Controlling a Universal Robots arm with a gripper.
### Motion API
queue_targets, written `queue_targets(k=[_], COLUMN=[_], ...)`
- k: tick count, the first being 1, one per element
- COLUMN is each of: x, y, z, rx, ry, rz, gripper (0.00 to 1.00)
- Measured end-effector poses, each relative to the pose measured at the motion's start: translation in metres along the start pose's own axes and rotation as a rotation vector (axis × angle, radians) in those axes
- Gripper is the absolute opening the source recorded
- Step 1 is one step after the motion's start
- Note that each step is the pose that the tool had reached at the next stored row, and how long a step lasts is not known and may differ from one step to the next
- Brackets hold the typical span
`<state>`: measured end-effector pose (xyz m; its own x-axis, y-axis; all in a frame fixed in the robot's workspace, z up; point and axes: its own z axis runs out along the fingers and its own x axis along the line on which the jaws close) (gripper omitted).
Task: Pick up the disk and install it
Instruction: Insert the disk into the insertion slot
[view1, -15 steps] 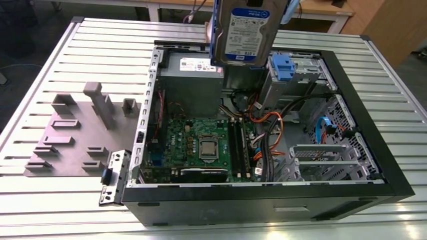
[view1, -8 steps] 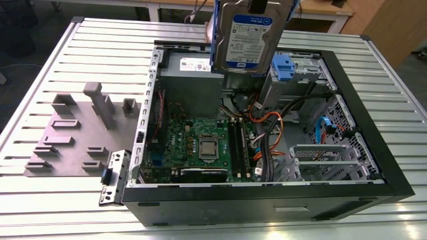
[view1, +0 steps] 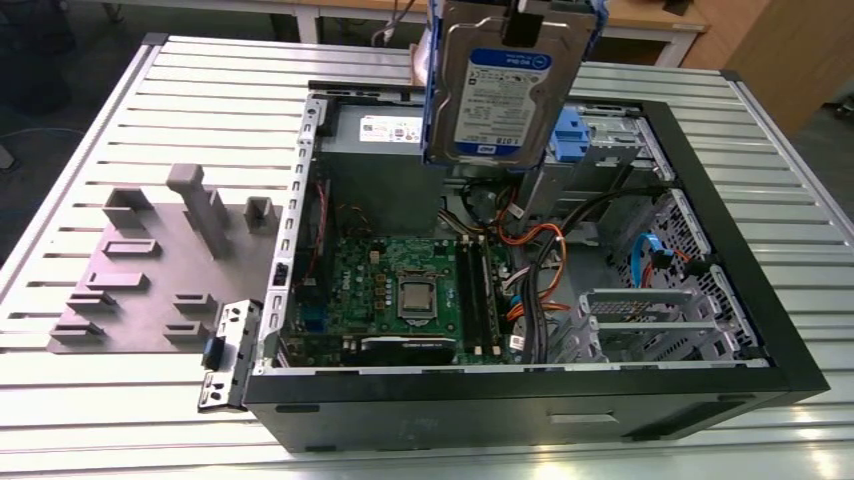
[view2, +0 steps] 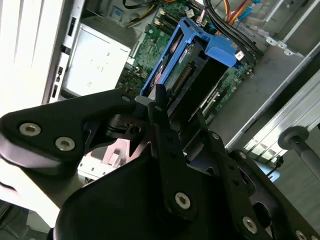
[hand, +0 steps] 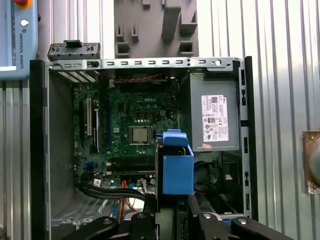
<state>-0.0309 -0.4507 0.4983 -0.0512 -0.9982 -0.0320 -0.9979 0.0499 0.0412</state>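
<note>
The black linkages of the claw (view2: 177, 112) fill the foreground in both wrist views, its fingers closed onto the sides of the disk (view2: 161, 65), which it holds by the blue plastic carrier. In the exterior view the disk (view1: 501, 95) hangs upright in the air at the 12 o'clock edge of the frame, its white-and-blue label facing the camera, gripped from above by the claw (view1: 534, 10) and clear of everything below. Beneath it an open computer case (view1: 737, 235) lies on its side on the slatted metal desk (view1: 80, 180), the green motherboard (view1: 400, 290) exposed at its middle. The grey power supply (view1: 374, 125) with a white sticker sits at the case's 11 o'clock corner, just beside the hanging disk. A lone blue bracket (view1: 571, 135) stands inside the case at about 1 o'clock. At 9 o'clock of the case, a grey fixture plate (view1: 147, 270) carrying upright blocks rests on the desk.
</note>
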Motion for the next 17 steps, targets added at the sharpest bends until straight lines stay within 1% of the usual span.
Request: queue_targets(k=[17], x=[0.0518], y=[-0.0026], z=[-0.0017], rx=[0.0003], ry=[0.0052], rz=[0.0], gripper=[0.35])
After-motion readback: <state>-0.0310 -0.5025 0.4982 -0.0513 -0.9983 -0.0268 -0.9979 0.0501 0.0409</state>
